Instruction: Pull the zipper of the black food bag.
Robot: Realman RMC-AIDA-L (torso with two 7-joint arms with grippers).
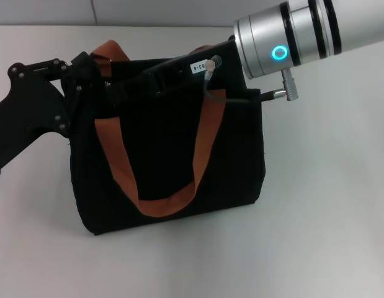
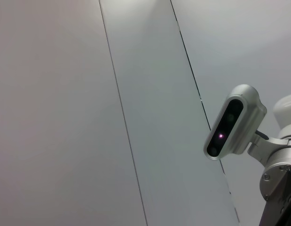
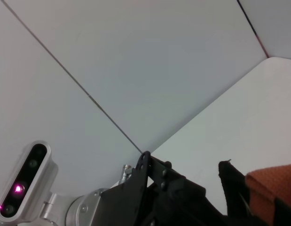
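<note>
Grey panelled wall (image 2: 89,117), silver wrist camera (image 2: 232,123) on another arm's mount.

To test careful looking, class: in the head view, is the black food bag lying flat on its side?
No: the black food bag stands upright on the table, its orange-brown handle hanging down its front.

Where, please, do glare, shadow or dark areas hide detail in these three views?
Head view: the black food bag is one dark mass, its zip line unreadable, with a soft shadow on the table. Left wrist view: bright wash on the wall. Right wrist view: the left gripper is nearly silhouetted.
</note>
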